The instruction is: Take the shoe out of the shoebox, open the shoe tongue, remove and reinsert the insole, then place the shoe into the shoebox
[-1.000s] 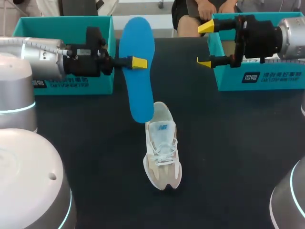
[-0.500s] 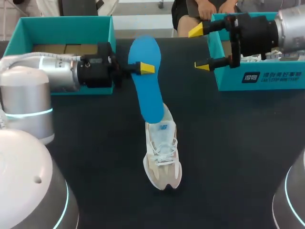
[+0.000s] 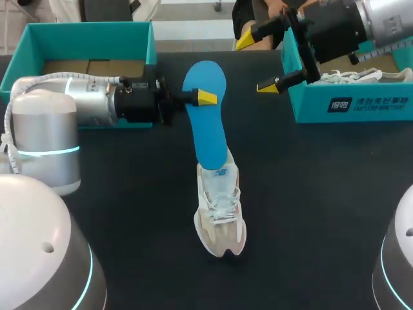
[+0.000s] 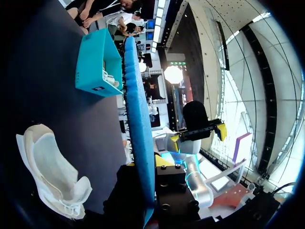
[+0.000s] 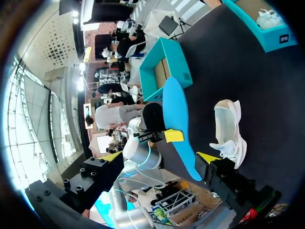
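Note:
My left gripper (image 3: 205, 97) is shut on the blue insole (image 3: 210, 116), pinching its edge. The insole hangs on a slant with its lower end in the air, clear of the white shoe (image 3: 219, 213), which stands on the dark table. In the left wrist view the insole (image 4: 138, 119) runs edge-on out of my gripper, with the shoe (image 4: 47, 171) beside it. My right gripper (image 3: 257, 63) hangs open and empty at the near corner of the right teal shoebox (image 3: 352, 106). The right wrist view shows the insole (image 5: 178, 124) and the shoe (image 5: 228, 131) ahead of its open gripper (image 5: 159, 156).
A second teal shoebox (image 3: 84, 39) stands at the back left behind my left arm. The right shoebox holds another white shoe (image 3: 348, 76).
My left arm has carried the insole to the right and down, with its lower end still clear of the shoe. My right gripper has moved to the left and tilted, still open.

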Robot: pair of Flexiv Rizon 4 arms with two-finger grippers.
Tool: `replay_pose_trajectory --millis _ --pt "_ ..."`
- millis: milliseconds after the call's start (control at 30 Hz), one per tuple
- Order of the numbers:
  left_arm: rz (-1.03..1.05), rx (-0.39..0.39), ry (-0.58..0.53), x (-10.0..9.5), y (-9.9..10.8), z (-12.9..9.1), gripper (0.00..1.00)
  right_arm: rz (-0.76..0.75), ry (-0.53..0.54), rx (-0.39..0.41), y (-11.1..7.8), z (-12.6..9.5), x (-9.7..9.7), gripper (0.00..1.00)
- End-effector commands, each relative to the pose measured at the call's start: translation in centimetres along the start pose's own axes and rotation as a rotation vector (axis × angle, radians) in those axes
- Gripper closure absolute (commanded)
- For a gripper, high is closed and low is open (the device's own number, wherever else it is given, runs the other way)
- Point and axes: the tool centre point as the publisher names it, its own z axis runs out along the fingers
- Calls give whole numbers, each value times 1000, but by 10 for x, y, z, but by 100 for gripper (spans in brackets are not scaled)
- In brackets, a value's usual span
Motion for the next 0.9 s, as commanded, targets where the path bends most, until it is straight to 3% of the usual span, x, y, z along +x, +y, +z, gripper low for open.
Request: replay_pose_trajectory --millis 33,433,467,667,900 --pt "4 -34 -4 0 -4 -3 100 1 -18 3 2 1 2 0" --pt "4 -34 -4 0 -4 -3 100 1 -18 3 2 1 2 0" --pt "4 -34 -4 0 -4 -3 100 -54 -6 -33 3 1 -2 0" --pt "4 -34 -4 0 -4 -3 100 -237 -254 -103 -1 6 -12 0" --pt "4 -34 -4 0 -4 -3 100 -272 -377 -139 -4 6 -6 0"
